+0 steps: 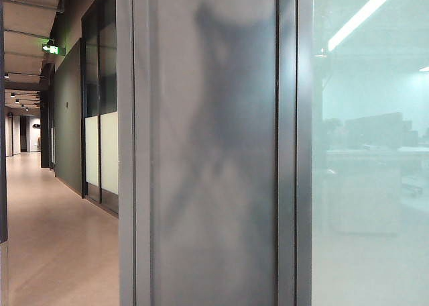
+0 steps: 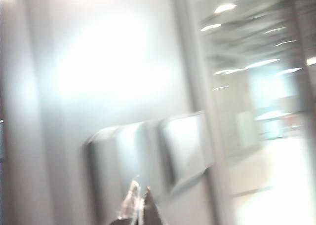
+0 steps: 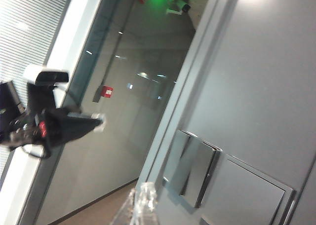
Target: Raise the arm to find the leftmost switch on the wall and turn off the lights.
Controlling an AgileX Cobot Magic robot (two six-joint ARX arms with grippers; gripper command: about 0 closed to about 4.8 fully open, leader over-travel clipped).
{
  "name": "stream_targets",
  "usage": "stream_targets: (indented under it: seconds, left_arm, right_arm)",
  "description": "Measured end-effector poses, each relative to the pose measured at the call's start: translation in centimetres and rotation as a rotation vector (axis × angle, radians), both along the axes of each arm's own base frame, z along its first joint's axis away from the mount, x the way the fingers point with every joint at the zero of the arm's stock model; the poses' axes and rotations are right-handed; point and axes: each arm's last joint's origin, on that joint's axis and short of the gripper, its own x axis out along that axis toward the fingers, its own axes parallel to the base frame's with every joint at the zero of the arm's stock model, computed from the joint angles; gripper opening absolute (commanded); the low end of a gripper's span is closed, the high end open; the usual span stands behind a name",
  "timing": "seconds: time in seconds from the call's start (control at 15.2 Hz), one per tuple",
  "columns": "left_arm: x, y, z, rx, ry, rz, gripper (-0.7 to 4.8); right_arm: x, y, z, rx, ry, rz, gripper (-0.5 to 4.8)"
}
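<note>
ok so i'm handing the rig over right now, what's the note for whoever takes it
Left gripper: raised, looks shut and empty, tips short of the switch plates on the wall; that view is blurred.
Right gripper: also raised near the switch plates, only its tips show, open or shut unclear.
The exterior view shows only the arm's shadow on the grey wall panel, no switches.
Done: arm raised, switches found.
Left: pick the leftmost switch and press it. No gripper touches a plate, and the ceiling lights are on.
</note>
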Motion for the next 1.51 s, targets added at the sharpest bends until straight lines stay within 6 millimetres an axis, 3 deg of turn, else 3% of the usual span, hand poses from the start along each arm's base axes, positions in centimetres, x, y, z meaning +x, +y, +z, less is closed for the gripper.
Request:
stream_targets:
  seconds: [0.33, 0.59, 0.85, 1.05, 1.51]
  left_arm:
    - [3.4, -1.2, 2.6, -0.015, 0.049, -0.180, -0.06]
    - [5.4, -1.5, 3.7, -0.014, 0.036, -0.223, -0.06]
    - [7.8, -2.5, 2.8, -0.014, 0.066, -0.245, -0.05]
    - [8.1, -4.0, 2.5, -0.043, 0.056, -0.249, -0.05]
    - [9.4, -5.9, 1.9, -0.149, -0.019, -0.078, -0.05]
  right_arm:
    - [0.1, 0.0, -0.1, -0.003, 0.015, 0.001, -0.01]
    - [0.1, 0.0, -0.1, -0.003, 0.015, 0.000, -0.01]
    - [0.1, 0.0, -0.1, -0.003, 0.016, 0.001, -0.01]
    - [0.1, 0.0, -0.1, -0.004, 0.017, 0.001, -0.01]
    - [0.3, 0.1, -0.4, -0.011, 0.052, 0.002, -0.01]
